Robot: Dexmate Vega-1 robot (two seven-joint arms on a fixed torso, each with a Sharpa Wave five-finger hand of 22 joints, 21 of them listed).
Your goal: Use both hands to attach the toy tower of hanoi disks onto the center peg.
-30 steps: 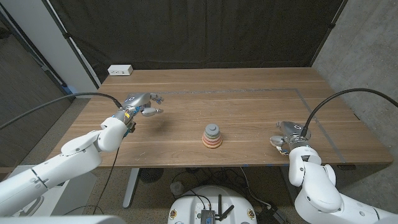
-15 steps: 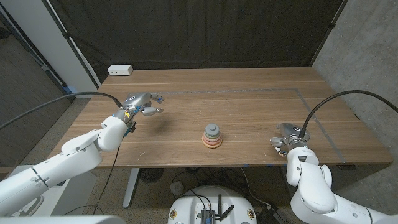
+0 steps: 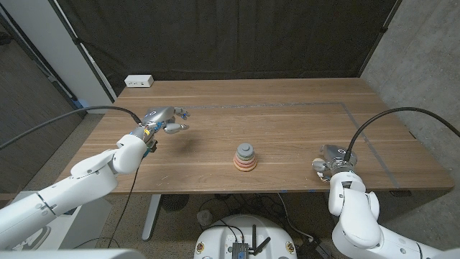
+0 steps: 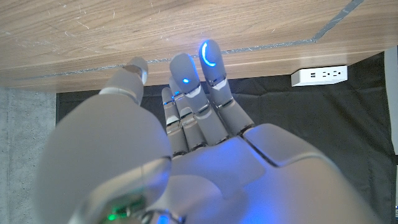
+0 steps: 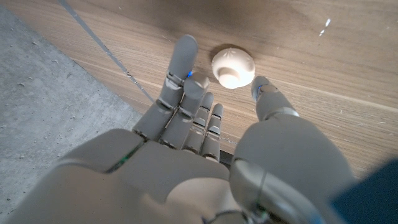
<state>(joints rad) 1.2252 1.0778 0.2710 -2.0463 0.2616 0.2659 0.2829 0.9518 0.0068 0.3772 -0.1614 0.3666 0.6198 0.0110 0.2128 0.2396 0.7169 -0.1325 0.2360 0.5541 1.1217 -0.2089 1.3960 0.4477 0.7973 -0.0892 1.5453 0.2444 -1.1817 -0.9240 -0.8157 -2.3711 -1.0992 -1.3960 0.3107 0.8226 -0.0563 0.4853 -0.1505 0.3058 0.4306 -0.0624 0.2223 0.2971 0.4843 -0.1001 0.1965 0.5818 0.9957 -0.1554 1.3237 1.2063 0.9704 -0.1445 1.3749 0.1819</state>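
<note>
Since a second ago the right hand [image 3: 332, 163] has drawn slightly back toward the worktop's [image 3: 287, 122] near edge, while the left hand [image 3: 162, 119] stays raised at the far left, fingers spread and empty. The stacked disks [image 3: 245, 158] sit at the centre, well apart from both hands. The right wrist view reveals a small cream disk [image 5: 232, 67] lying just beyond the right hand's released fingers [image 5: 180, 68], untouched.

Left arm reaching in from the lower left corner, white and bent at the elbow, a black cable arching over it; left robot hand [image 3: 162, 119] raised above the tabletop [image 3: 287, 129], fingers [image 4: 208, 62] extended and slightly apart, holding nothing; right arm rising from the lower right corner, forearm short and upright; right robot hand [image 3: 332, 160] near the front edge, fingers [image 5: 180, 65] spread, thumb apart, empty.
</note>
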